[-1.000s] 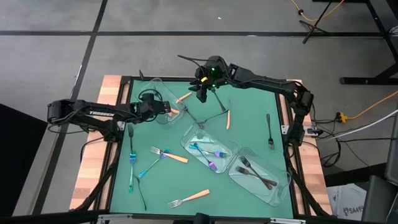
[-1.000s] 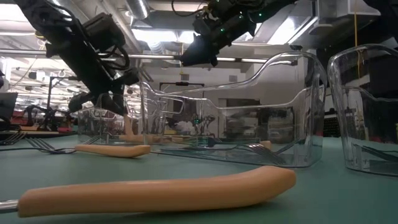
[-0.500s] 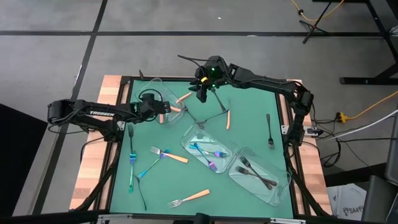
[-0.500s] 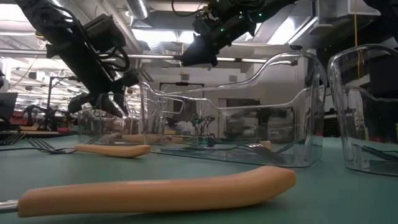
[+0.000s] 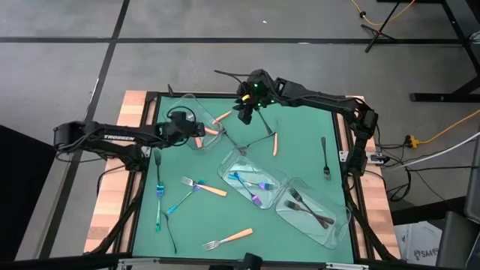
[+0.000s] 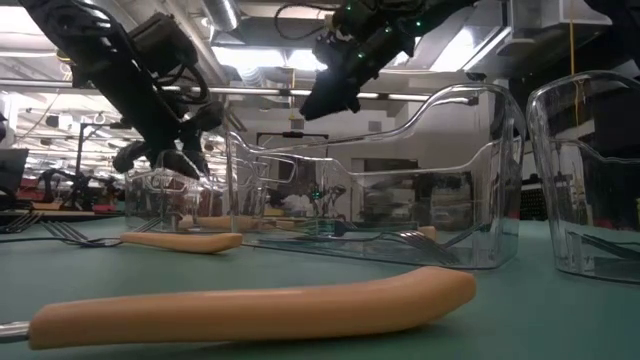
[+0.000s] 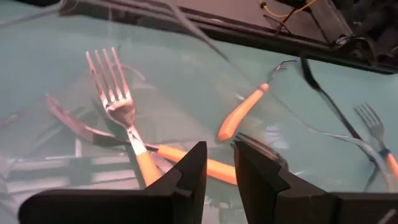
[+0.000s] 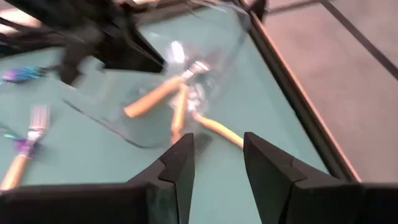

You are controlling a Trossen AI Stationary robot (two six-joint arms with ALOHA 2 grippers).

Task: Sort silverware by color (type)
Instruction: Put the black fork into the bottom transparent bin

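The left end effector (image 5: 196, 131) hovers with its fingers slightly apart and empty over the clear plastic rectangular tray (image 5: 182, 105); directly beneath it lie orange-handled, silver-headed forks (image 7: 124, 118). The right end effector (image 5: 245, 112) hangs just beyond that tray, fingers apart and empty, another orange-handled fork (image 5: 221, 118) on the green table (image 5: 300, 150) beside it.

The green counter (image 5: 300, 142) is strewn with loose forks (image 5: 202, 187) of three kinds, and three clear trays (image 5: 313, 204) are set on it.
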